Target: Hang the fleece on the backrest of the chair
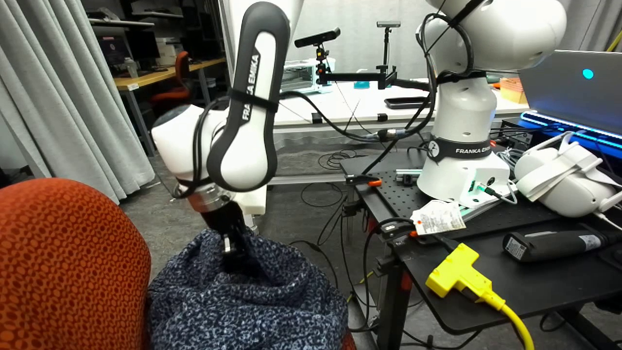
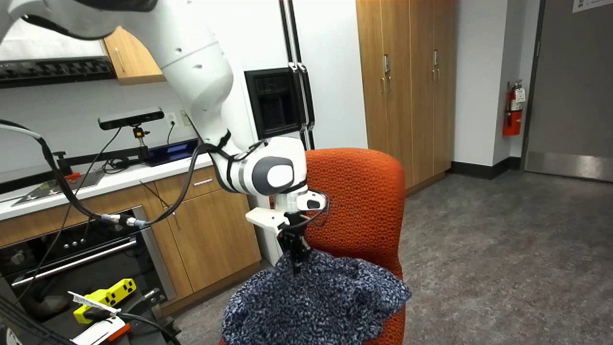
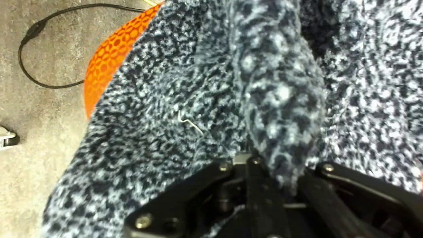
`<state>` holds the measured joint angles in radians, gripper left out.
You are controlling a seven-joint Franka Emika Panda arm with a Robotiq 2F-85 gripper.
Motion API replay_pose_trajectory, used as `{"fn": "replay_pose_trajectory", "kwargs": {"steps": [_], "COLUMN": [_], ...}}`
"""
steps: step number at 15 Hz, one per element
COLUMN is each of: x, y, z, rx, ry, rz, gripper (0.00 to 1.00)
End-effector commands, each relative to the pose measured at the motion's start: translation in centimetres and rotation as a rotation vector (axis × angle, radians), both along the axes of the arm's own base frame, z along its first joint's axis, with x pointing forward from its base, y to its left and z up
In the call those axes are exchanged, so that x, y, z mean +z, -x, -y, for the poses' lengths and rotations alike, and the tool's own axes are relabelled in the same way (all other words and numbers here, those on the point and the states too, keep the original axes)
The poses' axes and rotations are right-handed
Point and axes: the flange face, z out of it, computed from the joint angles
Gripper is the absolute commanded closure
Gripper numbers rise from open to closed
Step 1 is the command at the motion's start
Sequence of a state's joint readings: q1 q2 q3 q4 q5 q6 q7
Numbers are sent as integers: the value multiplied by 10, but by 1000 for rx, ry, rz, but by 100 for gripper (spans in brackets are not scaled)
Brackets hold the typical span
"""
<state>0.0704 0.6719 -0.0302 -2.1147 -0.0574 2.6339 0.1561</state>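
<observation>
The fleece (image 1: 252, 311) is a bunched heap of dark navy and grey-white speckled cloth. It lies on the seat of the orange-red chair in both exterior views (image 2: 316, 306) and fills most of the wrist view (image 3: 148, 132). The backrest of the chair (image 2: 357, 201) stands upright and bare behind the fleece; it also shows at the left in an exterior view (image 1: 68, 262). My gripper (image 1: 235, 255) points down into the top of the heap, in front of the backrest and below its top edge. In the wrist view the fingers (image 3: 281, 168) pinch a fold of fleece. The fingertips are partly hidden by cloth.
A black table (image 1: 505, 287) with the robot base, a yellow power splitter (image 1: 459, 272) and a white headset (image 1: 563, 175) stands beside the chair. Cables hang and lie on the floor. An orange chair edge (image 3: 109, 66) shows beside the fleece. A counter (image 2: 115, 184) stands behind the arm.
</observation>
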Motion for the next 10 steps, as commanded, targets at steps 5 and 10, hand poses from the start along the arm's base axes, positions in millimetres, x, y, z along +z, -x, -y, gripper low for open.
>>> {"fn": "replay_pose_trajectory", "kwargs": {"steps": [5,10], "x": [184,311], "y": [-19,-53], "z": [24,32], "rx": [81,138], "ry": [-30,-1], "rz": [95,170], "gripper": [99,99]}}
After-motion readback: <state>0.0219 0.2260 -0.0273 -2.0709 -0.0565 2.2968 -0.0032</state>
